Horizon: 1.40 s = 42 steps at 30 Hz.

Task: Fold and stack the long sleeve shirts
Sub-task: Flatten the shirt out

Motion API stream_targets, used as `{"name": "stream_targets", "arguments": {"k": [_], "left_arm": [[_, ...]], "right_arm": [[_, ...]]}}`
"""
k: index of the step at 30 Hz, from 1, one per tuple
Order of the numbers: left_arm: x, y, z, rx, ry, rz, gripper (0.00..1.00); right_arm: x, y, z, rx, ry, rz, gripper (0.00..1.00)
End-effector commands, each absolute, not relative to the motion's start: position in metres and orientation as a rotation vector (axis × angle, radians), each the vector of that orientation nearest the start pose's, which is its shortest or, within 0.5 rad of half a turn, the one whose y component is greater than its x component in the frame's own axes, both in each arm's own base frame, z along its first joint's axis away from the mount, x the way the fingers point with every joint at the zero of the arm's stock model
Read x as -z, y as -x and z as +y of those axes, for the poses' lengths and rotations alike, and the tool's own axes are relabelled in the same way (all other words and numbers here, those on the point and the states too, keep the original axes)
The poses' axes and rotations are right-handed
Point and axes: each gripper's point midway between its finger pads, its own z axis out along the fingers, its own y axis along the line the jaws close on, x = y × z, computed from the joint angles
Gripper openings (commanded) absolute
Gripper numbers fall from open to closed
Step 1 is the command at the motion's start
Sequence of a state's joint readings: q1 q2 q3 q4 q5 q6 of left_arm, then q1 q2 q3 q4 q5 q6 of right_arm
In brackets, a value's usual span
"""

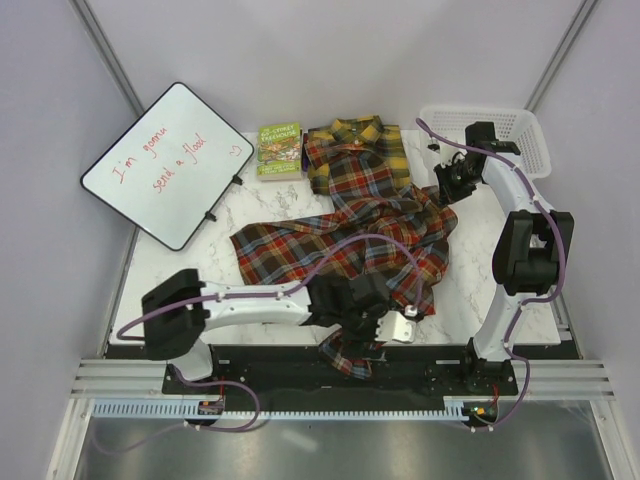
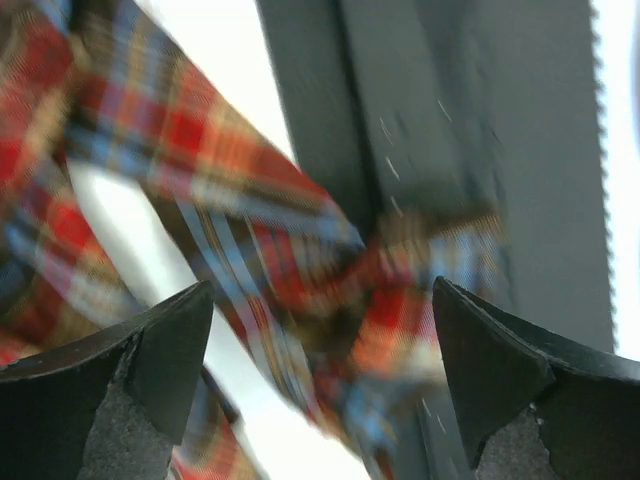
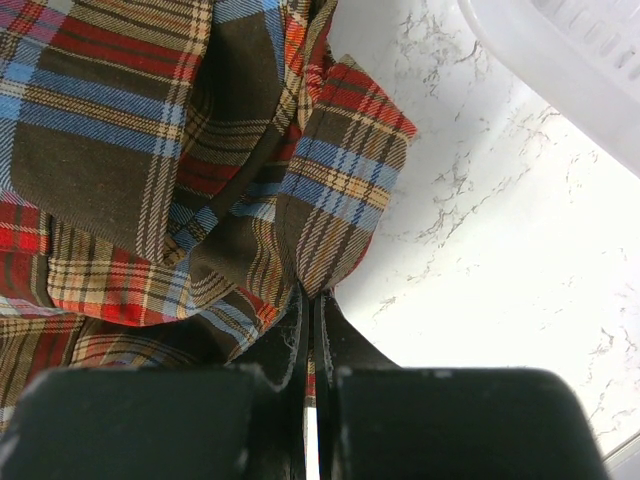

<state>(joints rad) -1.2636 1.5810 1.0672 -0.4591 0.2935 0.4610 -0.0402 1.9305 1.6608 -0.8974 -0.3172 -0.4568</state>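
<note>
The red-brown plaid shirt [image 1: 340, 245] lies crumpled across the middle of the marble table [image 1: 190, 265]. One end of it hangs over the near edge below my left gripper [image 1: 385, 335]. In the left wrist view that gripper [image 2: 320, 345] is open wide, and blurred red-brown cloth [image 2: 300, 270] shows beyond the gap. My right gripper [image 1: 450, 190] sits at the shirt's far right corner. Its jaws [image 3: 310, 300] are shut, pinching an edge of the red-brown shirt [image 3: 200, 150]. The yellow and black shirt [image 1: 357, 150] lies folded at the back, partly under the red-brown one.
A small green book [image 1: 279, 150] lies left of the yellow shirt. A whiteboard [image 1: 170, 165] with red writing leans at the back left. A white slatted basket [image 1: 505, 135] stands at the back right, close to my right arm. Grey walls close in both sides.
</note>
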Motion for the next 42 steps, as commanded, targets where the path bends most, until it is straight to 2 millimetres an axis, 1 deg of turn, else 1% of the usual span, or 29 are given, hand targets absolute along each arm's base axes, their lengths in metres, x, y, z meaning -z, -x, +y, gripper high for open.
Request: {"name": "stream_targets", "arguments": {"k": [1,2,3,6,10,12,13,14,15,17,18,19,21,22,23,24,25,27,30,32,34,35,36,37,38,39,40,41,42], "left_arm": [[-0.106,-0.110,-0.436,-0.931,2.785,-2.340,0.94],[-0.094,-0.117,-0.445,-0.878,2.774,-2.359,0.91],[-0.090,-0.120,-0.449,-0.853,2.773,-2.372,0.89],[-0.070,-0.126,-0.454,-0.808,2.781,-2.380,0.85],[-0.037,-0.114,-0.443,-0.794,2.723,-2.295,0.80],[-0.023,-0.109,-0.430,-0.746,2.664,-2.271,0.71],[-0.021,-0.104,-0.425,-0.778,2.628,-2.245,0.64],[-0.023,-0.103,-0.422,-0.798,2.613,-2.238,0.53],[-0.032,-0.102,-0.419,-0.829,2.612,-2.234,0.48],[-0.042,-0.091,-0.408,-0.855,2.609,-2.171,0.29],[-0.062,-0.086,-0.405,-0.895,2.616,-2.145,0.21],[-0.088,-0.071,-0.400,-0.970,2.571,-2.067,0.10],[-0.131,-0.054,-0.395,-1.080,2.596,-1.959,0.02],[-0.181,-0.041,-0.398,-1.250,2.656,-1.865,0.02],[-0.199,-0.026,-0.378,-1.270,2.653,-1.762,0.02],[-0.220,-0.011,-0.371,-1.342,2.682,-1.653,0.02],[-0.255,0.005,-0.362,-1.445,2.732,-1.546,0.02],[-0.275,0.032,-0.341,-1.485,2.762,-1.374,0.02],[-0.304,0.056,-0.324,-1.626,2.763,-1.204,0.02],[-0.319,0.061,-0.319,-1.712,2.778,-1.145,0.04],[-0.312,0.064,-0.318,-1.766,2.791,-1.082,0.08],[-0.304,0.065,-0.314,-1.768,2.836,-1.015,0.12],[-0.281,0.070,-0.298,-1.749,2.808,-0.981,0.21],[-0.269,0.072,-0.290,-1.734,2.807,-0.961,0.42],[-0.256,0.072,-0.284,-1.708,2.805,-0.969,0.51],[-0.230,0.066,-0.276,-1.612,2.815,-1.059,0.54],[-0.219,0.059,-0.277,-1.568,2.835,-1.121,0.63],[-0.210,0.051,-0.277,-1.521,2.852,-1.182,0.64],[-0.197,0.033,-0.275,-1.468,2.852,-1.312,0.64]], "right_arm": [[-0.123,-0.431,0.025,-0.304,0.615,2.549,0.00],[-0.123,-0.430,0.025,-0.304,0.611,2.550,0.00],[-0.123,-0.430,0.025,-0.304,0.611,2.550,0.00],[-0.124,-0.429,0.026,-0.306,0.611,2.548,0.00],[-0.124,-0.428,0.025,-0.305,0.609,2.552,0.00],[-0.125,-0.426,0.025,-0.304,0.609,2.550,0.00],[-0.126,-0.425,0.025,-0.301,0.612,2.550,0.00],[-0.128,-0.423,0.024,-0.296,0.614,2.548,0.00],[-0.129,-0.421,0.025,-0.295,0.618,2.545,0.00],[-0.130,-0.418,0.025,-0.296,0.620,2.544,0.00],[-0.130,-0.417,0.025,-0.296,0.618,2.546,0.00],[-0.132,-0.417,0.025,-0.295,0.618,2.543,0.00],[-0.132,-0.415,0.026,-0.298,0.622,2.543,0.00],[-0.131,-0.415,0.025,-0.297,0.620,2.543,0.00],[-0.130,-0.414,0.026,-0.300,0.622,2.547,0.00],[-0.131,-0.415,0.026,-0.299,0.620,2.545,0.00],[-0.129,-0.414,0.026,-0.302,0.618,2.551,0.00],[-0.128,-0.416,0.025,-0.297,0.610,2.550,0.00],[-0.125,-0.417,0.024,-0.288,0.606,2.553,0.00],[-0.123,-0.416,0.022,-0.275,0.602,2.559,0.00],[-0.122,-0.415,0.021,-0.267,0.607,2.559,0.00],[-0.120,-0.413,0.021,-0.269,0.609,2.566,0.00],[-0.120,-0.413,0.021,-0.267,0.608,2.566,0.00],[-0.121,-0.413,0.020,-0.263,0.612,2.564,0.00],[-0.121,-0.413,0.020,-0.261,0.613,2.564,0.00],[-0.120,-0.413,0.020,-0.259,0.615,2.565,0.00],[-0.120,-0.411,0.019,-0.256,0.620,2.565,0.00],[-0.118,-0.410,0.019,-0.255,0.624,2.571,0.00],[-0.118,-0.408,0.019,-0.253,0.630,2.572,0.00]]}}
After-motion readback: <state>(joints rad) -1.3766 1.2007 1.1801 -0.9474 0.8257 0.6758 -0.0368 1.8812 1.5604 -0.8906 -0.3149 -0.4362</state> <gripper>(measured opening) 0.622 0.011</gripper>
